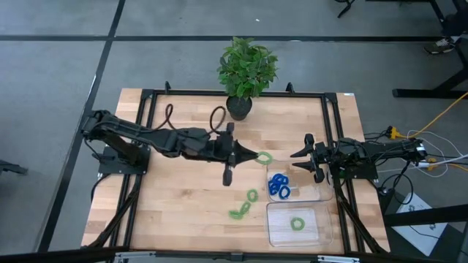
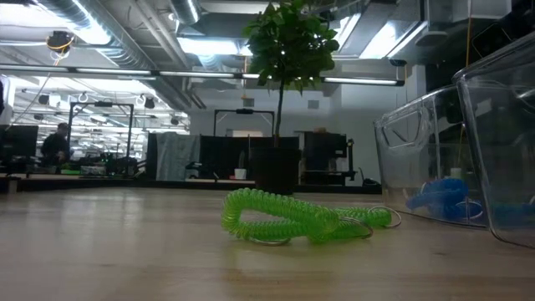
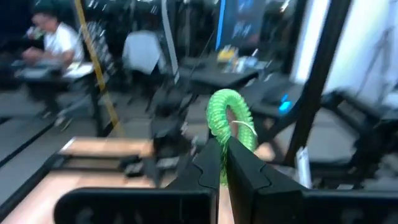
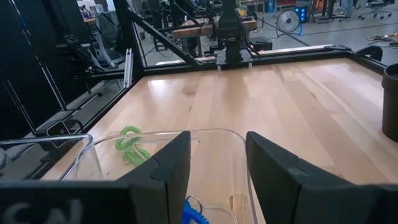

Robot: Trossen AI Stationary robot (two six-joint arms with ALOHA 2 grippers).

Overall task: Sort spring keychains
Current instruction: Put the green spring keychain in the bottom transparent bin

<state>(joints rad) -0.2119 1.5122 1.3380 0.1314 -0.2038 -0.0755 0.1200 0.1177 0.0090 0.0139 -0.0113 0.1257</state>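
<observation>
We judge the sorting partly done: bright blue coiled plastic keychains (image 1: 278, 185) lie in the clear plastic tray (image 1: 316, 194) nearer the plant, one bright green coil (image 1: 297, 223) lies in the second clear tray (image 1: 276, 232), and the left gripper (image 1: 254, 155) is clenched on another green coiled keychain (image 1: 264, 157), held up near the blue tray. Green coils (image 1: 243, 205) left on the wooden table (image 1: 175, 197) remain to sort, while the right gripper (image 1: 295, 155) waits, fingers apart, above the blue tray. How many blue coils overlap, we cannot count.
</observation>
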